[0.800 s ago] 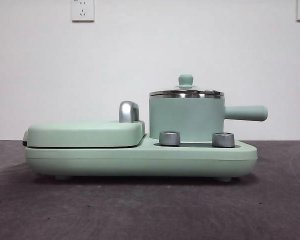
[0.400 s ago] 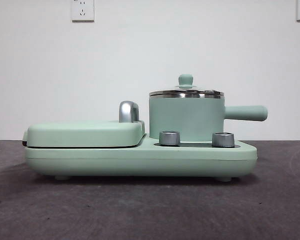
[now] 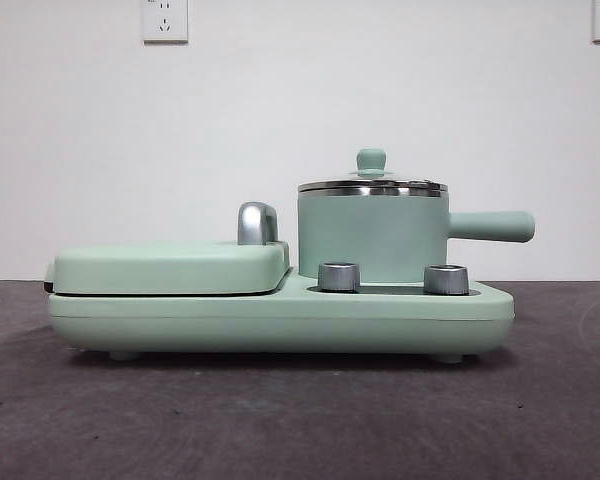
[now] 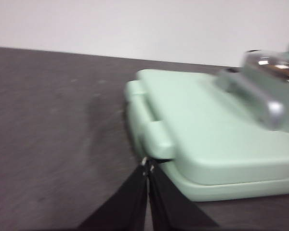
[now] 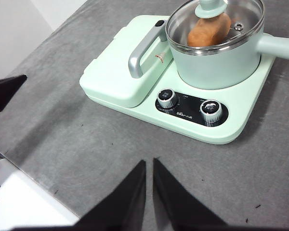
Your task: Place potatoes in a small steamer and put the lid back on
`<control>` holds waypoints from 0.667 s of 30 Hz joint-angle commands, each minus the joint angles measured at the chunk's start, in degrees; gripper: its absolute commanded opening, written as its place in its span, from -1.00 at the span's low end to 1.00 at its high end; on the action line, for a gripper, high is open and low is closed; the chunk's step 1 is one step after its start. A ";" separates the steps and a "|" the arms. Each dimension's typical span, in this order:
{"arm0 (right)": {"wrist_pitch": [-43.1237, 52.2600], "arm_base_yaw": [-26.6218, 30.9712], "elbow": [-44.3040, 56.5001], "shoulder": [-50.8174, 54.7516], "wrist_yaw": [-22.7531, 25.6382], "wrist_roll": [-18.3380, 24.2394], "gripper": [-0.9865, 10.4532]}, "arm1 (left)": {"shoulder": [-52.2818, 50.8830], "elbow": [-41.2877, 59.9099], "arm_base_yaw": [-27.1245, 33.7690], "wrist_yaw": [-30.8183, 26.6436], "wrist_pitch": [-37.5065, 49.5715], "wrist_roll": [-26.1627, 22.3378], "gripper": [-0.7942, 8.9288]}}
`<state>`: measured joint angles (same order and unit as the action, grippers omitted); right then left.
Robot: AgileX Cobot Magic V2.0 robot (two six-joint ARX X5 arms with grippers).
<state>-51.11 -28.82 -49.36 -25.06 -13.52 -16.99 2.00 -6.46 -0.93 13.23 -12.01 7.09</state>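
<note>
Front view: the small steamer (image 3: pixel 372 238), a smooth mint cylinder with a steel rim, stands on the cooker base (image 3: pixel 280 318), its glass lid (image 3: pixel 372 184) on top.

Left wrist view: the left gripper (image 4: pixel 148 165) hangs pinched together, empty, beside the flat grill plate (image 4: pixel 202 130).

Right wrist view: the right gripper (image 5: pixel 149 163), nearly closed and empty, hovers before the base; the lumpy orange-brown potato (image 5: pixel 208 31) lies inside the steamer under the lid.

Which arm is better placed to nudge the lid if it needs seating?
Probably right: the right fingers face the lid on the small steamer directly; the left fingers sit beyond the grill plate.
</note>
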 commanded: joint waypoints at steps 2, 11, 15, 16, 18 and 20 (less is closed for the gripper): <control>0.57 -0.31 -0.33 -0.22 0.02 -0.55 -0.79 | -1.81 2.14 1.55 -3.32 1.55 0.02 -0.82; 0.57 -0.31 -0.35 -0.22 0.02 -0.55 -0.79 | -1.84 5.31 3.02 -6.25 1.73 0.02 -0.82; 0.59 -0.31 -0.35 -0.22 0.02 -0.55 -0.79 | -1.84 5.73 3.34 -6.58 1.55 -0.57 -0.82; 0.57 -0.31 -0.35 -0.22 0.02 -0.55 -0.79 | -1.84 5.73 3.34 -7.08 1.51 -0.57 -0.82; 0.57 -0.31 -0.35 -0.22 0.02 -0.52 -0.79 | -1.84 5.73 3.34 -7.63 1.51 -0.63 -0.82; 0.57 -0.31 -0.35 -0.22 0.02 -0.55 -0.79 | -1.84 5.73 3.32 -7.67 1.57 -0.55 -0.82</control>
<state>-51.09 -28.82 -49.36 -25.06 -13.52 -16.99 0.25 -1.87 2.28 5.89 -10.02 7.05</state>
